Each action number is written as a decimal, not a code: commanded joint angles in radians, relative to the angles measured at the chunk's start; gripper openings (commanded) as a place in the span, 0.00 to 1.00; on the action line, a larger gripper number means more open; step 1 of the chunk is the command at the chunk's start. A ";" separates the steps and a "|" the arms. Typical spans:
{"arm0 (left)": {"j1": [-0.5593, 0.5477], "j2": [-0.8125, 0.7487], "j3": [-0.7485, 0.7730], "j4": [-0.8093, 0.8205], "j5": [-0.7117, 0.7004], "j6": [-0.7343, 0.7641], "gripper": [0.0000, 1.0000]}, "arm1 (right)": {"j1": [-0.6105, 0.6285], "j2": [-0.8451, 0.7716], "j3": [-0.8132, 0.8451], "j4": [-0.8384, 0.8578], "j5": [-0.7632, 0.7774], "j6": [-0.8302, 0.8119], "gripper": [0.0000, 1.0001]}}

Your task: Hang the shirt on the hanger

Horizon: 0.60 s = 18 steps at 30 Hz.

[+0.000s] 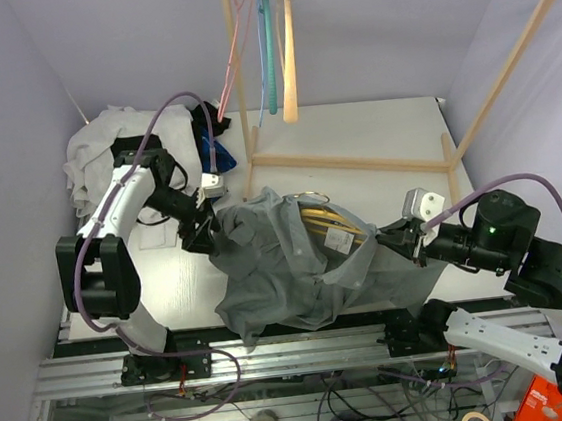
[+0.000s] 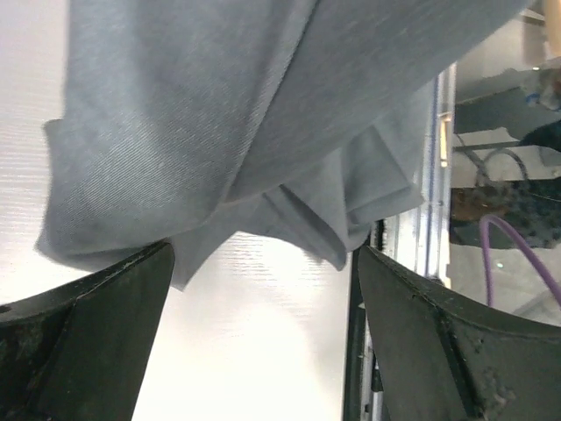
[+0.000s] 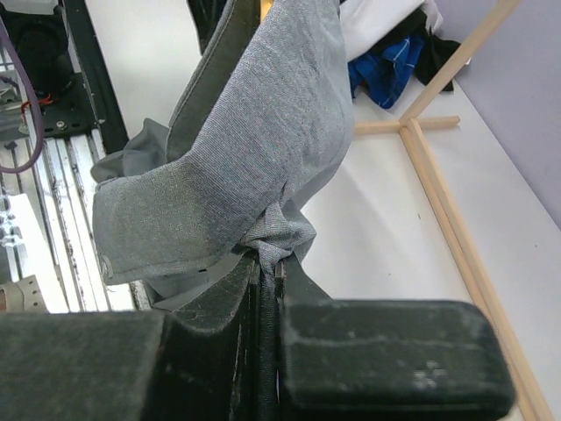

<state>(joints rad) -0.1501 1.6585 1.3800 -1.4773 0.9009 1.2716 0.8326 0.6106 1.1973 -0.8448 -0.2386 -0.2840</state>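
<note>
The grey shirt (image 1: 277,266) lies bunched across the middle of the table. The yellow hanger (image 1: 328,224) shows through the shirt's opening, mostly covered by fabric; its metal hook (image 1: 312,197) pokes out at the far side. My right gripper (image 1: 397,241) is shut on a pinch of the shirt (image 3: 280,232) at its right edge and holds it off the table. My left gripper (image 1: 203,234) is at the shirt's left edge, jaws wide apart; the shirt (image 2: 263,114) hangs just in front of them, nothing between.
A wooden rack (image 1: 356,157) stands at the back with pink, teal and cream hangers (image 1: 267,31) on its rail. A white garment (image 1: 104,149) and a dark blue one (image 1: 217,155) lie piled at the back left. The table's near edge (image 1: 303,324) borders a metal frame.
</note>
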 commanded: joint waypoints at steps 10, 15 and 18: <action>0.009 -0.143 -0.044 0.547 -0.074 -0.345 0.97 | 0.052 -0.028 0.015 0.065 0.048 0.043 0.00; -0.005 -0.148 -0.083 0.592 -0.032 -0.375 0.97 | 0.070 -0.027 0.009 0.078 0.061 0.042 0.00; -0.023 -0.143 -0.096 0.581 -0.008 -0.350 0.97 | 0.076 -0.031 0.002 0.089 0.068 0.046 0.00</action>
<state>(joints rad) -0.1497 1.5185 1.3029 -0.9367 0.8391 0.9302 0.8955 0.5999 1.1969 -0.8371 -0.1871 -0.2489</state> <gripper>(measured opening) 0.972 0.043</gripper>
